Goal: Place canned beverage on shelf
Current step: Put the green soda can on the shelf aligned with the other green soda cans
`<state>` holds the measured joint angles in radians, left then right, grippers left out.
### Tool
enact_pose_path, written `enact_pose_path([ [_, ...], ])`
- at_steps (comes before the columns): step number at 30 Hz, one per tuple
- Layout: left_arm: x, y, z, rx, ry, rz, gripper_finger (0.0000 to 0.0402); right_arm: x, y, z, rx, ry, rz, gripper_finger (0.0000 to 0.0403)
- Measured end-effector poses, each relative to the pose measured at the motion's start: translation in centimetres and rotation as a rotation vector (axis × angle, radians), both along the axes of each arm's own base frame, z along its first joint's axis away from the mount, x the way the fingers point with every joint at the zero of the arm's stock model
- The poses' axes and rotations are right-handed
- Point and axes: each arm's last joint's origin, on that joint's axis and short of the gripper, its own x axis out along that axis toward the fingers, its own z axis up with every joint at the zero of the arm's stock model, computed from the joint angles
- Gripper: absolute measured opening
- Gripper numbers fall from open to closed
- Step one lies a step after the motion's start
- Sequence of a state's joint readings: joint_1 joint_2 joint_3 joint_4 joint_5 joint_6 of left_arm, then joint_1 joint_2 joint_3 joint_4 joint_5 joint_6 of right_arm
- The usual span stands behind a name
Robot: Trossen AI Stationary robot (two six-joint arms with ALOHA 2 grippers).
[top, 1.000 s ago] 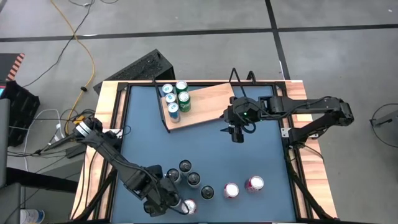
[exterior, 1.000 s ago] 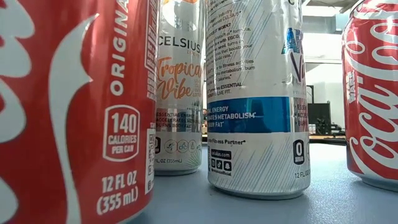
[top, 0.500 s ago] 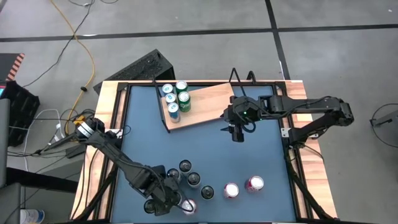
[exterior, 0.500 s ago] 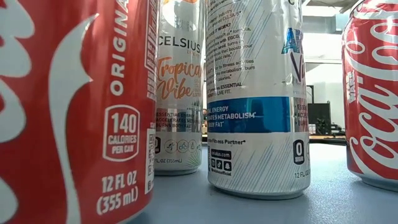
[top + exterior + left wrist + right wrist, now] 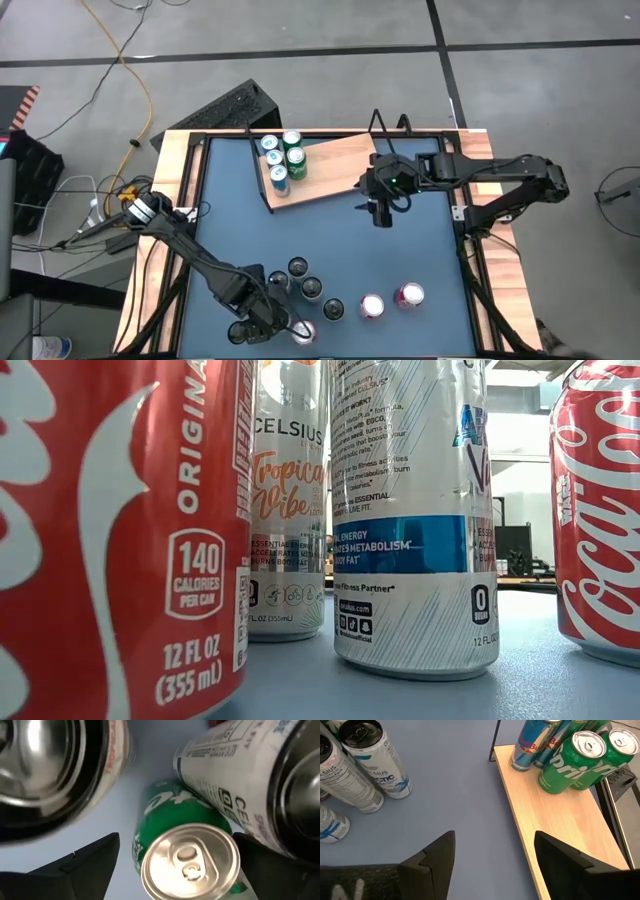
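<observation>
Blue bench [image 5: 330, 250] top filled the high view, ringed by a pale wood border, with grey floor and loose cables beyond.

Nearest the lower edge of that frame, the left gripper [image 5: 288, 330] hung with its dark fingers [image 5: 80, 865] spread wide apart, straddling nothing yet. In the left wrist view a green aluminium can with a silver top [image 5: 187, 857] stood upright directly between and below those fingers, its long axis vertical, so the coming move looked like a straight descent and close. This arm was plainly the nearer one to the waiting cans.

Around it I counted about eight more upright cans on the bench: a cluster of five dark-topped ones [image 5: 305, 285] and three red-and-silver ones [image 5: 390, 300] toward lower right.

Farther up, the right gripper [image 5: 380, 212] hovered empty, fingers [image 5: 432, 857] parted, just beside the light-wood rectangular shelf in its thin black wire frame [image 5: 335, 165].

Five cans [image 5: 282, 158] already stood on the shelf's upper-left end, two green and three blue.
</observation>
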<state>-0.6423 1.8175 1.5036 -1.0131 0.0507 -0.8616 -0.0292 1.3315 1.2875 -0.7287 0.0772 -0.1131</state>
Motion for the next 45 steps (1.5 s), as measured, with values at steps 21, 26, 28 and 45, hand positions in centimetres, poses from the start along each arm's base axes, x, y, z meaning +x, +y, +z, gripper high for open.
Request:
enact_pose_path([
  [21,0.1,0.2,1.4,0.007,-0.004,0.018,0.0268,0.0,-0.2,0.0,0.000,0.005,-0.007,0.0256],
  [26,-0.3,0.5,2.1,0.044,0.030,0.015,0.0268,0.0,-0.2,0.0,0.005,0.004,-0.012,0.0256],
  [28,-0.4,0.6,2.5,0.054,0.041,0.010,0.0268,0.0,-0.2,0.0,0.005,0.003,-0.013,0.0256],
  [45,-5.6,8.8,11.3,0.053,-0.035,0.214,0.0268,0.0,-0.2,0.0,0.031,-0.011,-0.038,0.0256],
])
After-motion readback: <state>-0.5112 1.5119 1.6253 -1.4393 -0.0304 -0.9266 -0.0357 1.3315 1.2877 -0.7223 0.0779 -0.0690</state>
